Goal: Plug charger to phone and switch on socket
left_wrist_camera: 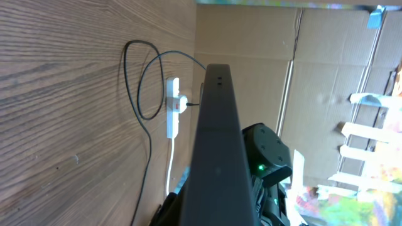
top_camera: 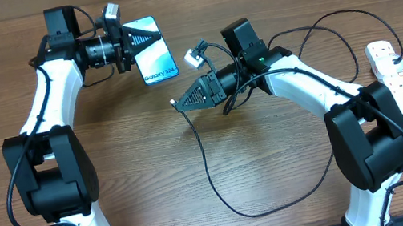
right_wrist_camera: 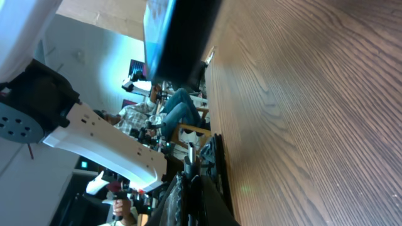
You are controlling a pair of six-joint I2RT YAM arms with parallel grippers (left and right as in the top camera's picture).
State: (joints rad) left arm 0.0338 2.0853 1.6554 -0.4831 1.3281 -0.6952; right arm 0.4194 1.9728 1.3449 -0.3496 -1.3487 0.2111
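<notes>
**Overhead.**
- Left claw [top_camera: 143, 39]: closed on the phone [top_camera: 159, 61], gripping it at the far end. The screen faces up.
- The phone's long axis runs away from us towards us, slightly slanted. The lettered end is the near one.
- Right claw [top_camera: 177, 102]: closed on the connector end of the charger [top_camera: 209, 168], with the tip pointing away from us, slightly left.
- We place the connector just beyond the phone's lettered end, on the nearer, right-hand side, close to it but apart.
- The right claw is the nearer one to that end. We judge that the connector must turn slightly to line up with the phone's long axis before it goes in.
- The cable loops widely back to the socket [top_camera: 391, 71], which lies well apart at the right edge.

**Left wrist.**
- The phone [left_wrist_camera: 213, 125] is seen edge-on, running straight out from the claw.
- The socket [left_wrist_camera: 172, 110] lies far beyond it, and a white plug appears to be seated in it.

**Right wrist.**
- The phone [right_wrist_camera: 182, 37] lies ahead at the top of the view and appears to be held off the table [right_wrist_camera: 301, 125].
- We cannot make out the connector tip here.
</notes>
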